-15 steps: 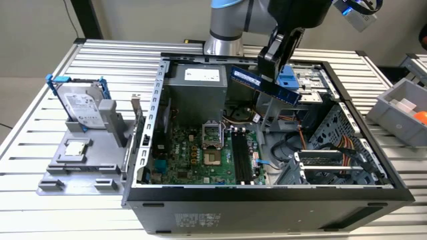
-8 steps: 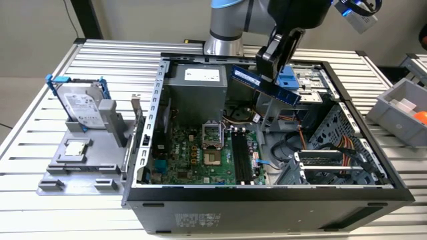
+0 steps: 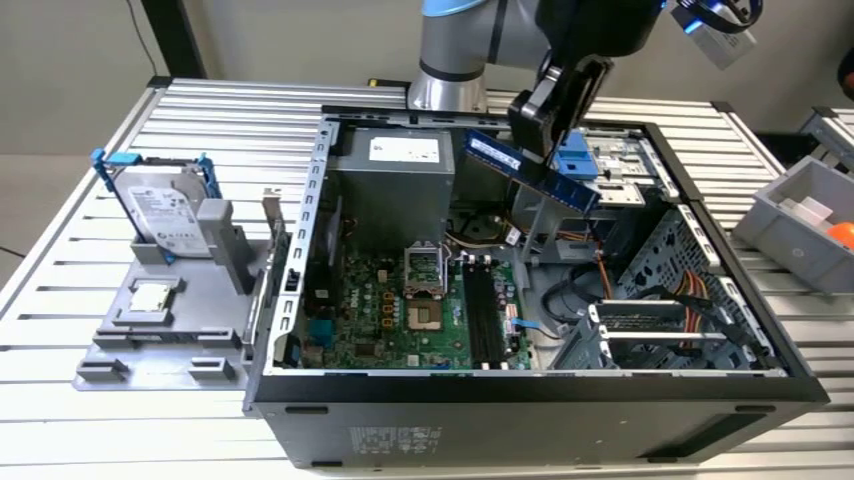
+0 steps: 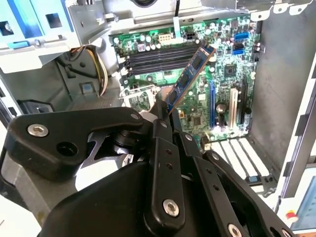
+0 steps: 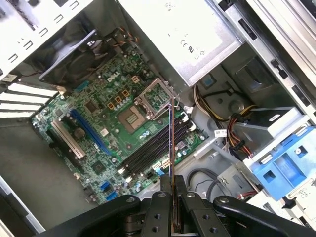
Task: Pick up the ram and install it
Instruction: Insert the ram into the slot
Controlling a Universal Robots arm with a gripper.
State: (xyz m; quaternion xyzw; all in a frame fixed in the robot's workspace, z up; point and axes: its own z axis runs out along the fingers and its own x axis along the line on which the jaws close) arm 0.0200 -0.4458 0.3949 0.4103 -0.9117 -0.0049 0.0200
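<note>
My gripper [image 3: 551, 150] is shut on the ram [image 3: 529, 168], a long blue circuit-board stick with dark chips. It holds the stick in the air above the open computer case [image 3: 534, 385], tilted, over the back right part. In the second wrist view the ram [image 4: 190, 75] sticks out from the black fingers [image 4: 160, 106] toward the green motherboard [image 4: 217, 74]. The first wrist view has the ram [image 5: 171, 138] edge-on in the gripper [image 5: 171, 185], at an angle to the black memory slots [image 5: 150, 148]. The slots [image 3: 483, 315] lie well below the stick, with nothing in them.
A hard drive in a blue frame [image 3: 167, 205] and a small silver processor chip [image 3: 150, 298] rest on a grey fixture at the exterior view's left. Inside the case are the power supply [image 3: 394, 170], the open processor socket [image 3: 423, 290], cables and a blue drive bay [image 3: 577, 160]. A grey bin [image 3: 801, 225] stands at the right.
</note>
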